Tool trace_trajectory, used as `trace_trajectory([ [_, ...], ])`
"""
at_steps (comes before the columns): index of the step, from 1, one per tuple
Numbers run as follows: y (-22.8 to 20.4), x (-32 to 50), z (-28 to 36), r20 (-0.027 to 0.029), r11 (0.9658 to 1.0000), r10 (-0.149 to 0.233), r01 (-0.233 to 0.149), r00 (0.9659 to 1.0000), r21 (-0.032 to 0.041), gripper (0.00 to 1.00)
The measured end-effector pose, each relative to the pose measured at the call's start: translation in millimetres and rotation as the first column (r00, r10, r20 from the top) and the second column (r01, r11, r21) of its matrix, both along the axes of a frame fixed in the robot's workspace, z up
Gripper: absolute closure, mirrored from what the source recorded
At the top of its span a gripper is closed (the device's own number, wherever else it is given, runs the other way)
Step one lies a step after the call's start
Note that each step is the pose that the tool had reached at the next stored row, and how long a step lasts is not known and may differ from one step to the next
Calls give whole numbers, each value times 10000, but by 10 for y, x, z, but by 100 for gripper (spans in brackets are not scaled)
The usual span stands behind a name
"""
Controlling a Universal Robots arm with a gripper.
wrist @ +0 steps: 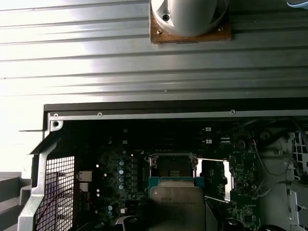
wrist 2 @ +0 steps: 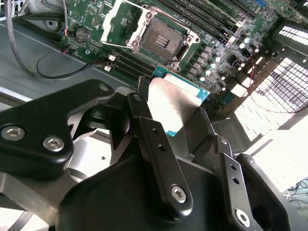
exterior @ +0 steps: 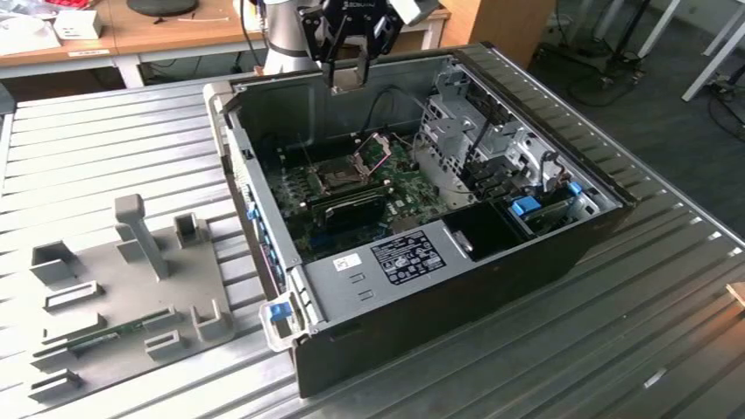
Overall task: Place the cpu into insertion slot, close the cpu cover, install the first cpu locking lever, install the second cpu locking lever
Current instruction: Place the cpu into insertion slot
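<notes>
Silvery and flat, the chip (wrist 2: 177, 103) is pinched tight between the two black fingers (wrist 2: 153, 139) of the pincer (exterior: 347, 77), up high over the open computer case (exterior: 524, 262). Well below the pincer lies the dark square socket (wrist 2: 163, 38) on the green board (wrist 2: 211, 53). Its metal cover (wrist: 226, 179) is flipped open beside it, so the hole is bare. I think this step goes well if the chip is kept level, its corners line up with the socket, and it goes down slowly and straight, without scraping the tiny pins inside.
</notes>
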State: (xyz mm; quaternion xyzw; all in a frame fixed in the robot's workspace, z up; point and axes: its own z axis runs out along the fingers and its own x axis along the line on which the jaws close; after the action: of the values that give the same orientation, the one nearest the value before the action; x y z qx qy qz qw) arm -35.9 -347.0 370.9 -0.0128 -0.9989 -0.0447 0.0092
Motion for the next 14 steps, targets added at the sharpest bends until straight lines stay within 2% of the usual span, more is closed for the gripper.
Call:
trace_trajectory([
  [14, 0, 0, -25, 4, 10000, 1, -1, 10000, 2, 46],
])
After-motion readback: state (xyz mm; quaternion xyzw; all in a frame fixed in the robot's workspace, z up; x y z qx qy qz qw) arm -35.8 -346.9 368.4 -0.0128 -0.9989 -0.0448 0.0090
